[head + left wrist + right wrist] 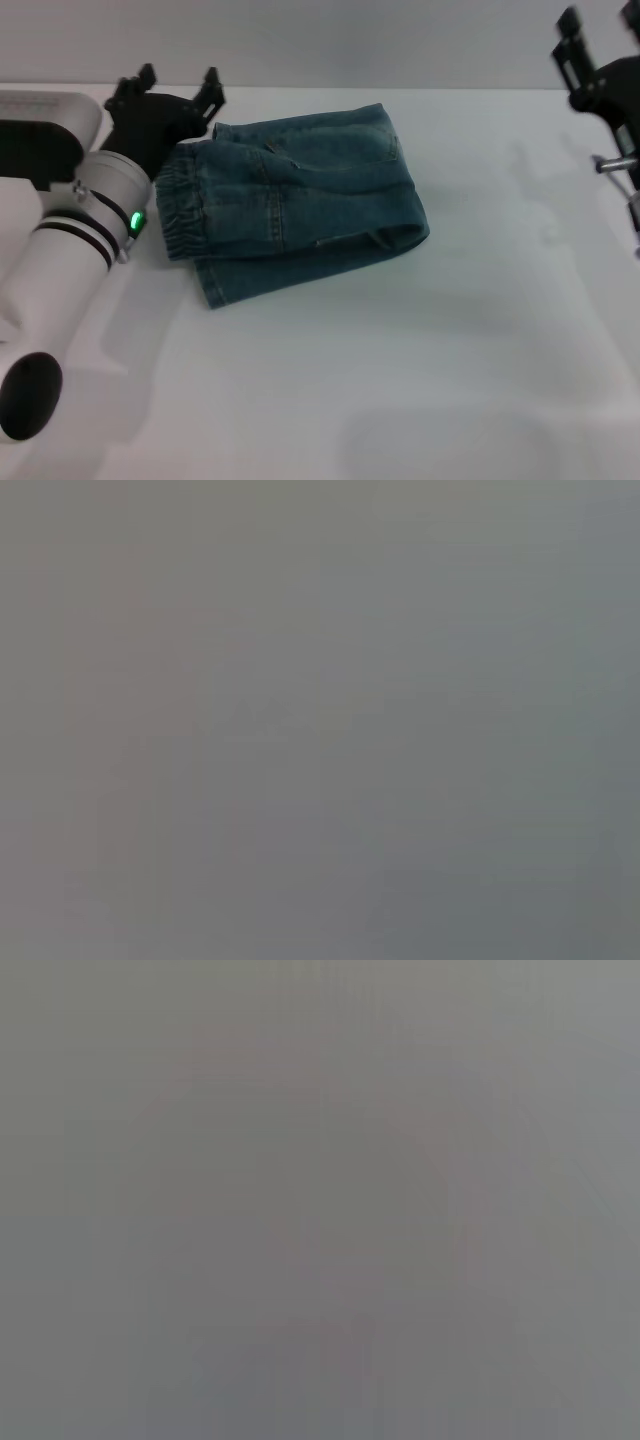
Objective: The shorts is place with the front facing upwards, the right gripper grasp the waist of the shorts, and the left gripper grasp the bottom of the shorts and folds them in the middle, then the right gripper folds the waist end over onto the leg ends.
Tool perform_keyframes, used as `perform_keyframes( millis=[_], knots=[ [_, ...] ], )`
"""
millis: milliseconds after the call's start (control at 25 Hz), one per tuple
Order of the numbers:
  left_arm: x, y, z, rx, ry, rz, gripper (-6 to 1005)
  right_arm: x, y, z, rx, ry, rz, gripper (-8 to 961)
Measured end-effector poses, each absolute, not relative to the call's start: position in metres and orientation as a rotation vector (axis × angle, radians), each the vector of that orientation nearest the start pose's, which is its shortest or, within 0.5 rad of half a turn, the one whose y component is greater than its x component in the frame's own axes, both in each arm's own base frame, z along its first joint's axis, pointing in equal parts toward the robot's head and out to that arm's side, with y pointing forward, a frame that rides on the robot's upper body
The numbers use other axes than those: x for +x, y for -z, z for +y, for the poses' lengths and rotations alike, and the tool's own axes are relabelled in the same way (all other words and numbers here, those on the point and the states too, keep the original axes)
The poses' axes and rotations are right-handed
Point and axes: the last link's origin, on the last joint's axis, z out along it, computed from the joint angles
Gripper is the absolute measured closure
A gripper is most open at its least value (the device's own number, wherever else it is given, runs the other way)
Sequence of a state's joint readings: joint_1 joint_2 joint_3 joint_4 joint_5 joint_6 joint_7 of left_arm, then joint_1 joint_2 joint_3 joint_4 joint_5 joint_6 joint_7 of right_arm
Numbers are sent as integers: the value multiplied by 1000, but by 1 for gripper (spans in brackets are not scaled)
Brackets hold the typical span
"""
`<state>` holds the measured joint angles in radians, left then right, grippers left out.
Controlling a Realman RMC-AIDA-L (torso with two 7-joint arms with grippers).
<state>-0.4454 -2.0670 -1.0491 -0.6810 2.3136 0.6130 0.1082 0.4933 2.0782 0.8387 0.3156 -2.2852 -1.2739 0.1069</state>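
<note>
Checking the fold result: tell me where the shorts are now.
In the head view the shorts lie folded on the white table, left of centre, waistband end beside the left claw; the right claw is far off.

shorts [300, 205] on table [400, 380], left hand [170, 95] seemingly just beside

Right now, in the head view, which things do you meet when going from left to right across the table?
left gripper → the shorts, folded → bare table → right gripper, raised at the right edge.
</note>
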Motion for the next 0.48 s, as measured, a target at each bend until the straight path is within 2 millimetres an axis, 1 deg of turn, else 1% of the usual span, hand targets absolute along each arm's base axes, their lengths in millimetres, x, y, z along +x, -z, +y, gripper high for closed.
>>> perform_keyframes(
  millis=[40, 160, 240, 320, 360, 400, 480],
  knots=[
    [-238, 52, 388, -1731, 699, -687, 189, 256, 20, 358, -1610, -970, 425, 300],
    [-230, 65, 386, -1795, 705, -683, 189, 259, 40, 368, -1698, -879, 539, 300],
    [-226, 75, 381, -1845, 699, -674, 189, 259, 50, 371, -1741, -834, 582, 300],
    [-223, 87, 374, -1904, 688, -659, 189, 259, 53, 371, -1753, -824, 598, 300],
    [-223, 87, 374, -1904, 688, -659, 189, 259, 54, 369, -1752, -828, 602, 300],
    [-221, 99, 366, -1965, 666, -656, 189, 259, 54, 368, -1747, -836, 603, 300],
    [-223, 105, 362, -1993, 651, -667, 189, 260, 52, 366, -1735, -847, 607, 299]
  ],
)
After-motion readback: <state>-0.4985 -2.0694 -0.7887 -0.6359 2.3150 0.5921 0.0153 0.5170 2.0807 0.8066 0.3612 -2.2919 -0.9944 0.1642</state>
